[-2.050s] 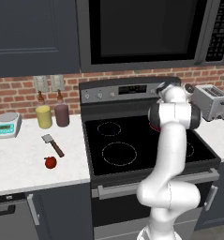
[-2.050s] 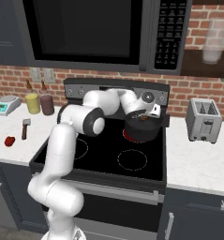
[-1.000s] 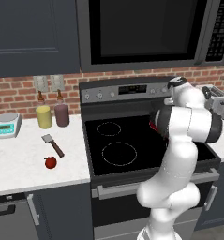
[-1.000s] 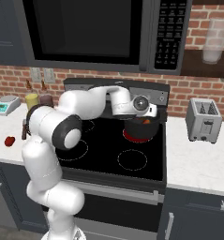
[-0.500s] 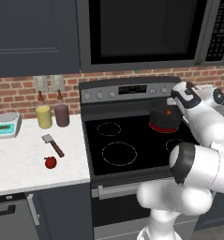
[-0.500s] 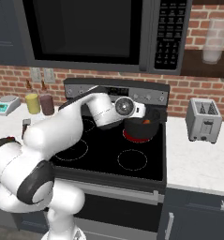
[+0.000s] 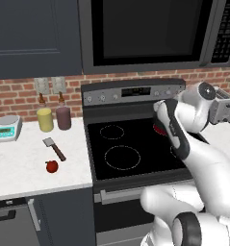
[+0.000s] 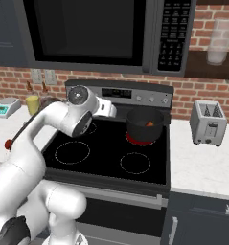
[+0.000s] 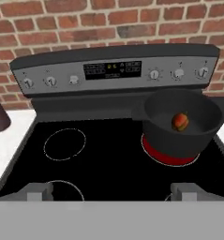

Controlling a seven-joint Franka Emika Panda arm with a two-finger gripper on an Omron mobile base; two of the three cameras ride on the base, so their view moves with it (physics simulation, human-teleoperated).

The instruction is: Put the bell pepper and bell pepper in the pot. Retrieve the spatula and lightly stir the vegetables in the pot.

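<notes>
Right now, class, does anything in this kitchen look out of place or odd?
One pepper sits in the pot on the stove's back right burner, but the red pepper lies loose on the counter left of the stove, just in front of the spatula. Nothing looks spilled or damaged.

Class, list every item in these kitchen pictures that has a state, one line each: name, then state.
Small dark grey-black pot: upright on the glowing red burner, holding one pepper.
Orange-red bell pepper: inside the pot.
Bright red bell pepper: on the white counter, outside the pot.
Grey-bladed spatula: lying flat on the counter.
Gripper: open, empty.
</notes>
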